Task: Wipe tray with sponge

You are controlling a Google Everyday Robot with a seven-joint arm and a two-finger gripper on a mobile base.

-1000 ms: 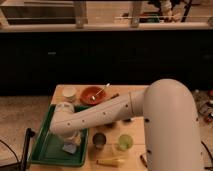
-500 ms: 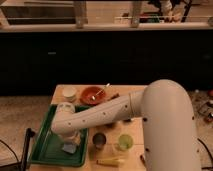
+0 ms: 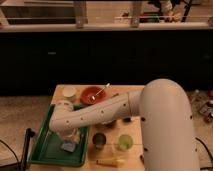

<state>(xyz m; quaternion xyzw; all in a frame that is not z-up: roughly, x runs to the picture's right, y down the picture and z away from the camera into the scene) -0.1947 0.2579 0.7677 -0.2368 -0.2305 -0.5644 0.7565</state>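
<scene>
The dark green tray (image 3: 46,150) lies at the left of the wooden table. The pale blue-grey sponge (image 3: 68,146) moves with my gripper over the tray. My white arm reaches from the right across the table, bends over the tray, and points down. My gripper (image 3: 71,137) is at the arm's end, right above the sponge and touching it; the arm hides most of it.
An orange-red bowl (image 3: 92,95) with a white utensil sits behind the tray. A pale cup (image 3: 68,92) stands to its left. A dark metal cup (image 3: 99,140), a green cup (image 3: 124,143) and a yellow oblong thing (image 3: 111,161) stand right of the tray.
</scene>
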